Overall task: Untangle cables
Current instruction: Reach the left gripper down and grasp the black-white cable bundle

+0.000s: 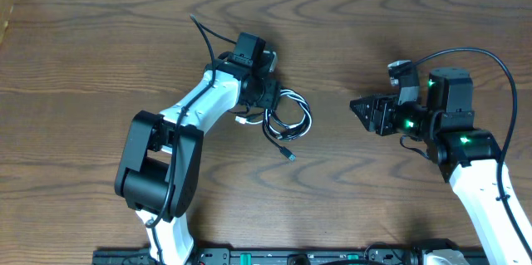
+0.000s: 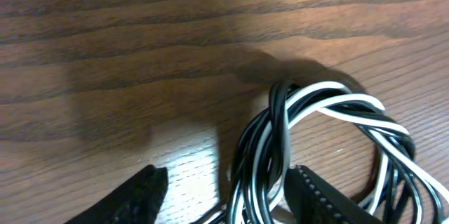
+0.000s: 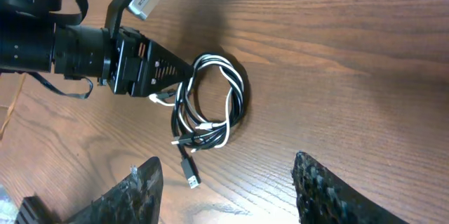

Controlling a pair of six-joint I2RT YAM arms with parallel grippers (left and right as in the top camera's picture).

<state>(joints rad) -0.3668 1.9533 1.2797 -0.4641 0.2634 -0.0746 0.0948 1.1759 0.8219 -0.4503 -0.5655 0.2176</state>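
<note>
The cables [image 1: 293, 119] are a small coil of thin black and white cords twisted together, lying mid-table. A black plug end [image 1: 289, 156] trails toward the front. My left gripper [image 1: 268, 104] is at the coil's left side. In the left wrist view its jaws [image 2: 231, 199] are open, with the twisted cords [image 2: 270, 147] between the two fingers, nearer the right finger. My right gripper [image 1: 357, 108] is open and empty, to the right of the coil and apart from it. The right wrist view shows the coil [image 3: 208, 104], the plug [image 3: 189, 173] and my half-open jaws [image 3: 228, 185].
The table is dark brown wood [image 1: 100, 57]. The left arm's own thicker black wire [image 1: 204, 36] loops behind its wrist. The left gripper also shows in the right wrist view [image 3: 158, 69], touching the coil's left edge. A pale wall edge runs along the back.
</note>
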